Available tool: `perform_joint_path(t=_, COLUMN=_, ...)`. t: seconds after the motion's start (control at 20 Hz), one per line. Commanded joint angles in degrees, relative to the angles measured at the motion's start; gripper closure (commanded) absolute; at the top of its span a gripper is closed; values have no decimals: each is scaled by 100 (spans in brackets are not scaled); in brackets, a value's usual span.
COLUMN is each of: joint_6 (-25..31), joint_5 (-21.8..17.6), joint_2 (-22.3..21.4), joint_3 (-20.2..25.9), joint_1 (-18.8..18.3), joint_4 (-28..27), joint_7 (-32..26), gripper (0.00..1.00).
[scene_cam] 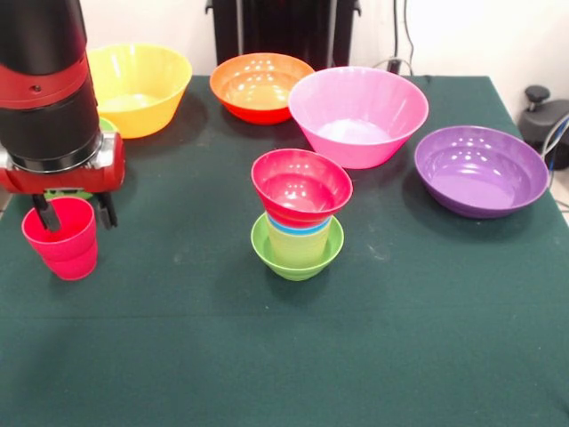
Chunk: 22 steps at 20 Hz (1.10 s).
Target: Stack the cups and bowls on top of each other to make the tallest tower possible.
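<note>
1. Red cup [60,237]: near-left on the green table [267,356], upright, mouth up, well apart from the tower. Smooth tapered plastic; judged light, stiff and slippery. The rim wall looks like the sensible hold, one finger inside and one outside, or a pinch across the upper body where it is widest.

2. Gripper [75,212]: directly over the red cup. One dark finger reaches inside the rim at the left, the other hangs just outside the cup's right wall. Jaws spread either side of that wall, not yet pinching; I read the claw as open.

3. Tower [299,222]: centre of the table. Small lime-green bowl [297,260] as base, a pale yellow cup and a blue cup nested in it with the yellow cup's upper body and only the blue cup's rim showing, small red bowl [301,185] on top, sitting slightly tilted. Judged top-heavy; a nudge could slide the glossy pieces.

4. Outward: pink bowl [358,114] far, right of centre; orange bowl [261,85] far centre; yellow bowl [140,87] far-left; purple bowl [481,169] at right. All upright, empty, apart from the tower.

5. A sliver of green shows behind the arm; too hidden to identify.

6. Judgement: close gently, lift straight up, since the thin wall may flex or slip.
</note>
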Motion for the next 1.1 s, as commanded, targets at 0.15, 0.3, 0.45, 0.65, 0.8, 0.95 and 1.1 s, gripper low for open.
perform_joint_path(t=0.15, joint_6=-241, joint_5=80, joint_2=183, joint_3=-99, joint_1=217, joint_4=487, joint_7=591, gripper=0)
perform_joint_path(t=0.3, joint_6=-284, joint_5=97, joint_2=189, joint_3=-111, joint_1=209, joint_4=513, joint_7=569, gripper=0)
perform_joint_path(t=0.45, joint_6=-347, joint_5=109, joint_2=186, joint_3=-113, joint_1=199, joint_4=549, joint_7=534, gripper=0)
perform_joint_path(t=0.65, joint_6=-508, joint_5=134, joint_2=170, joint_3=-110, joint_1=186, joint_4=659, joint_7=548, gripper=0)
perform_joint_path(t=0.8, joint_6=-664, joint_5=196, joint_2=163, joint_3=-87, joint_1=162, joint_4=757, joint_7=555, gripper=0)
perform_joint_path(t=0.95, joint_6=-719, joint_5=245, joint_2=168, joint_3=-116, joint_1=188, joint_4=797, joint_7=585, gripper=0)
perform_joint_path(t=1.1, joint_6=-766, joint_5=287, joint_2=168, joint_3=-156, joint_1=207, joint_4=829, joint_7=628, gripper=0)
